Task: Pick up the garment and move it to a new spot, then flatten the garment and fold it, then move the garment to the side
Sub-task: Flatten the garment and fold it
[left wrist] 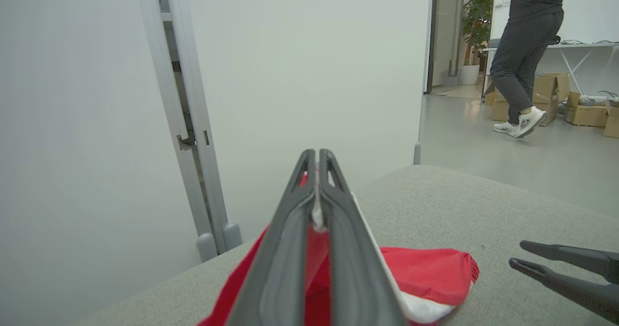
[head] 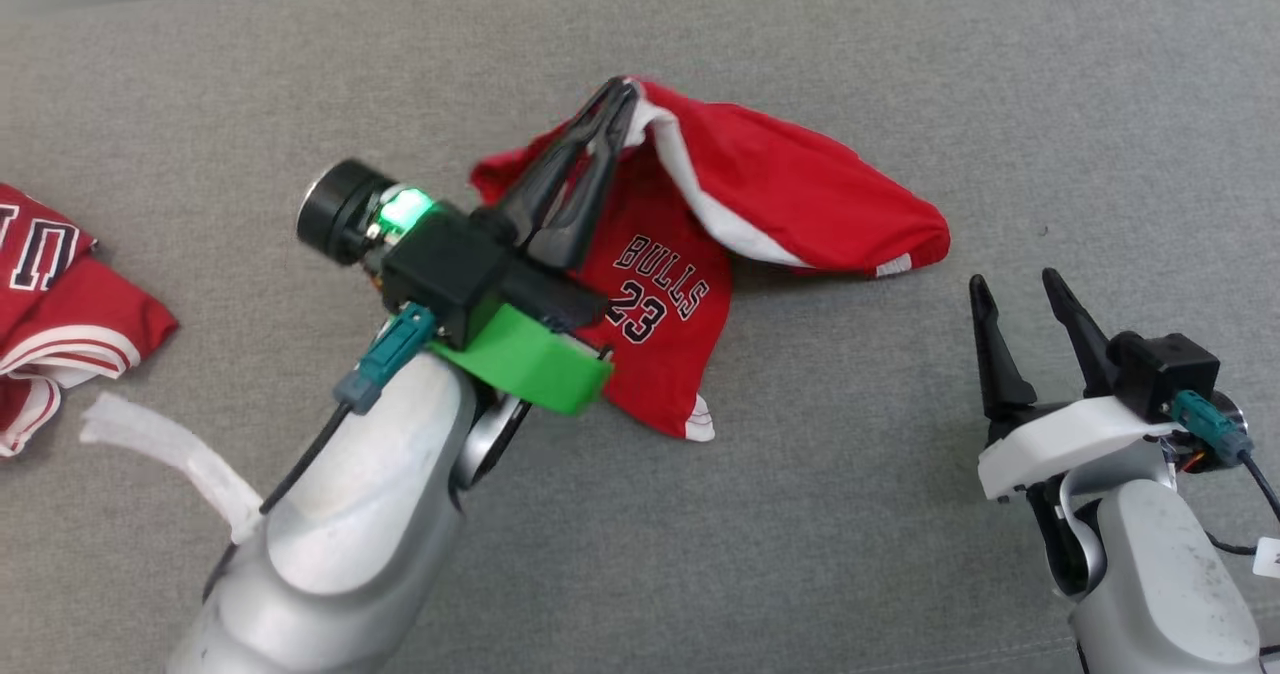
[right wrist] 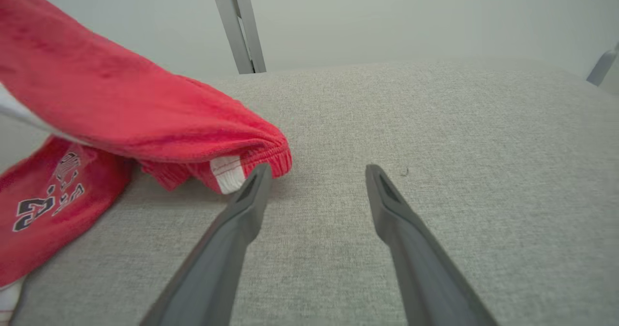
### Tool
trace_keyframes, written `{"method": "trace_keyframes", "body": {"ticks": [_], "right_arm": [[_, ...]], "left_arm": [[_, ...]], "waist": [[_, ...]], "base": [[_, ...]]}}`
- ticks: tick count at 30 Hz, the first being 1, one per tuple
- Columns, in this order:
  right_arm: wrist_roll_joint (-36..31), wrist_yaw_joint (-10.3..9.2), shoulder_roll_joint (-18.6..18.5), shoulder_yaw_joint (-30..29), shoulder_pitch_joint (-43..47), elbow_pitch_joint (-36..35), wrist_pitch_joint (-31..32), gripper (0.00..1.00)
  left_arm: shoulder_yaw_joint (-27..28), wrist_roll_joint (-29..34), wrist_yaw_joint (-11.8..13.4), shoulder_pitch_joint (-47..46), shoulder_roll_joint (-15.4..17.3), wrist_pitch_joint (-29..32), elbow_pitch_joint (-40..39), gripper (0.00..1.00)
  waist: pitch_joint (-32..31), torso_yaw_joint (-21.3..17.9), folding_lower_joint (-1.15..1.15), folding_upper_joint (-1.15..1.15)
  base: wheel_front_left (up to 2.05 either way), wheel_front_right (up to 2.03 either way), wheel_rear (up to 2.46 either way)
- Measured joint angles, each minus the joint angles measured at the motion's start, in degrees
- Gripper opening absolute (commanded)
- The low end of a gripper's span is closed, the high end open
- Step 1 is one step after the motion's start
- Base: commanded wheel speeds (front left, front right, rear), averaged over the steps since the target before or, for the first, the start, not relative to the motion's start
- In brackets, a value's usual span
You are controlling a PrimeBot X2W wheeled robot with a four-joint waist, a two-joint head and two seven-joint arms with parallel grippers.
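Pickup step: left tool [head: 622,91] pinches the garment [head: 800,184] at its white trim, right tool [head: 1014,280] gapes empty; next likely needs lifting it clear.

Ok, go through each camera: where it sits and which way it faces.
Head view: on the head, looking down at the grey fabric surface; both arms show, left gripper shut on the red garment, right gripper open.
Left wrist view: looks along its shut fingers toward a white wall and a person.
Right wrist view: low over the surface, along its open fingers.
Shared: the garment, in all three.
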Motion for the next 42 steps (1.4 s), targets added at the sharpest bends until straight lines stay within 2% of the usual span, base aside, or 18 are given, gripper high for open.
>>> {"method": "trace_keyframes", "body": {"ticks": [4, 8, 13, 17, 21, 23, 27, 30, 36, 37, 38, 39, 42], "right_arm": [[0.02, -0.01, -0.01, -1.37, 1.57, 0.21, 0.01, 1.00], [0.10, -0.01, -0.04, -2.45, 2.79, 0.52, 0.00, 1.00], [0.71, -0.01, -0.03, -3.19, 3.94, 1.00, 0.01, 1.00], [1.03, -0.01, -0.03, -4.05, 4.29, 1.41, 0.01, 1.00], [1.53, 0.00, -0.03, -4.47, 4.24, 1.70, 0.01, 1.00], [1.58, -0.01, -0.03, -4.36, 4.16, 1.91, 0.01, 1.00], [1.58, 0.00, -0.02, -3.44, 3.45, 2.35, 0.00, 1.00], [1.47, -0.01, -0.01, -3.01, 3.08, 2.48, 0.01, 1.00], [0.27, -0.01, -0.02, -1.97, 2.44, 1.98, 0.00, 1.00], [0.22, -0.01, -0.04, -1.54, 2.44, 1.68, 0.00, 1.00], [0.02, -0.01, -0.04, -0.92, 2.44, 1.25, 0.01, 1.00], [0.00, -0.01, -0.03, -0.55, 2.46, 0.89, 0.01, 1.00], [0.49, -0.01, -0.04, 2.55, 2.61, -0.93, 0.00, 1.00]], "left_arm": [[-6.02, -1.32, 0.00, -9.84, -0.31, 0.00, -1.13, 0.00], [-9.25, -4.53, 0.00, -20.55, -2.89, 0.01, 0.42, 0.00], [-6.64, -8.62, 0.13, -29.10, -5.27, 0.00, 0.24, 0.00], [-4.52, -10.83, 2.78, -31.64, -5.60, -0.01, -1.37, 0.00], [-2.02, -12.37, 5.70, -29.05, -5.55, -0.01, 5.39, 0.00], [-1.37, -13.29, 6.26, -25.25, -4.02, 0.00, 10.77, 0.00], [-0.38, -15.30, 6.00, -17.20, -0.35, 0.30, 22.71, 0.00], [0.62, -16.26, 5.42, -10.77, 0.52, 0.21, 29.30, 0.00], [6.92, -14.85, 5.27, -0.41, 1.37, 0.13, 31.54, 0.00], [8.18, -14.15, 5.27, 1.14, 1.41, 0.13, 31.12, 0.02], [10.00, -13.67, 5.37, 2.59, 1.35, 0.11, 30.48, 0.87], [11.38, -12.98, 5.45, 3.66, 1.34, 0.08, 29.61, 1.00], [16.16, -9.48, 5.44, 7.86, 0.92, 0.04, 25.97, 1.00]], "waist": [[-1.47, 0.50, 0.00, 0.00], [-2.69, 0.58, 0.00, 0.00], [-3.56, -0.05, 0.00, 0.00], [-4.02, 0.09, 0.00, 0.00], [-4.02, 0.95, 0.00, 0.00], [-3.93, 1.48, 0.00, 0.00], [-3.27, 2.40, 0.00, 0.00], [-2.47, 2.87, 0.00, 0.00], [-1.48, 3.91, 0.00, 0.00], [-1.44, 4.08, 0.00, 0.00], [-1.45, 4.25, 0.00, 0.00], [-1.48, 4.39, 0.00, 0.00], [-1.74, 4.85, 0.00, 0.00]], "base": [[0.00, 0.00, 0.00], [0.00, 0.00, 0.00], [0.00, 0.00, 0.00], [0.00, 0.00, 0.00], [0.00, 0.00, 0.00], [0.00, 0.00, 0.00], [0.00, 0.00, 0.00], [0.00, 0.00, 0.00], [0.00, 0.00, 0.00], [0.00, 0.00, 0.00], [0.00, 0.00, 0.00], [0.00, 0.00, 0.00], [0.00, 0.00, 0.00]]}}
